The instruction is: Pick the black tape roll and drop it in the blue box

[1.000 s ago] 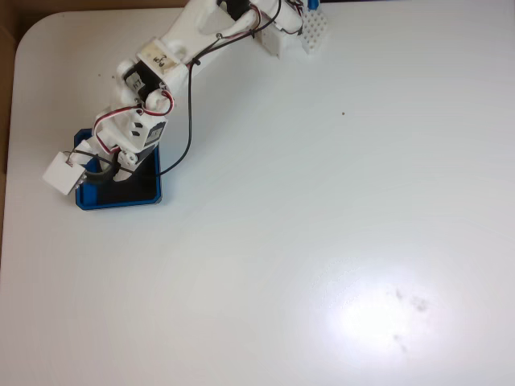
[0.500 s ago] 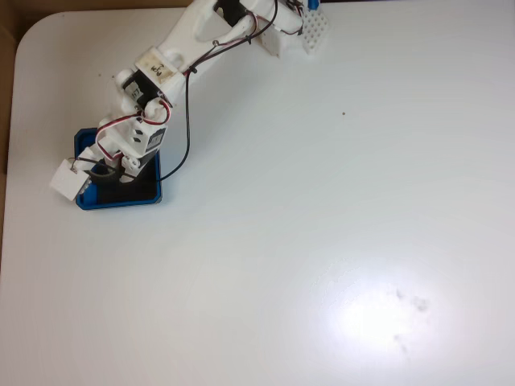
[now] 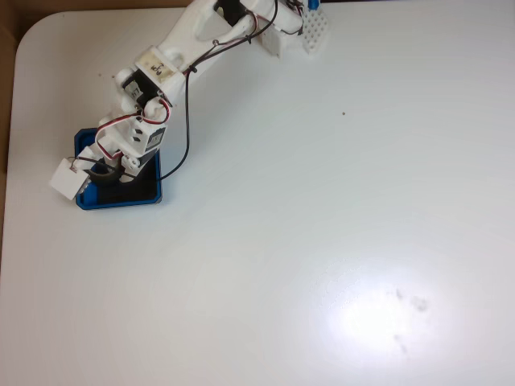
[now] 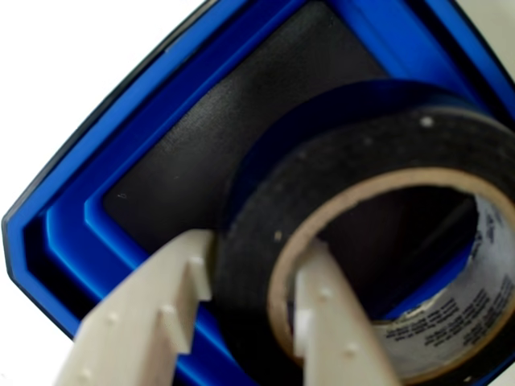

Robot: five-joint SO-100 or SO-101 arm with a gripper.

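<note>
A white counter [image 3: 322, 209] is seen from above in the fixed view, with the blue box [image 3: 153, 193] set near its left edge, toward the far left corner. The white arm [image 3: 185, 48] is stretched from the far edge of the counter down over the box, so that much of the box is covered by it. A black cable [image 3: 188, 121] is looped from the arm's upper part down to the wrist. A white perforated block [image 3: 315, 30] is placed at the far edge beside the arm's base.

In the wrist view the hand [image 4: 253, 277] is clenched on the black tape roll [image 4: 265, 209]: one pale finger [image 4: 165, 310] is pressed against the outer black band and the other is passed through the open centre, against the tan inner rim. The roll is held tilted over the box [image 4: 96, 217], above its black inner bottom, with the blue walls seen around and behind it. Whether the roll is touching the bottom cannot be told. Printed text is visible on the inner cardboard of the roll, too blurred to be read.

In the fixed view the roll [image 3: 102, 170] is seen only as a dark ring under the wrist, inside the outline of the box
</note>
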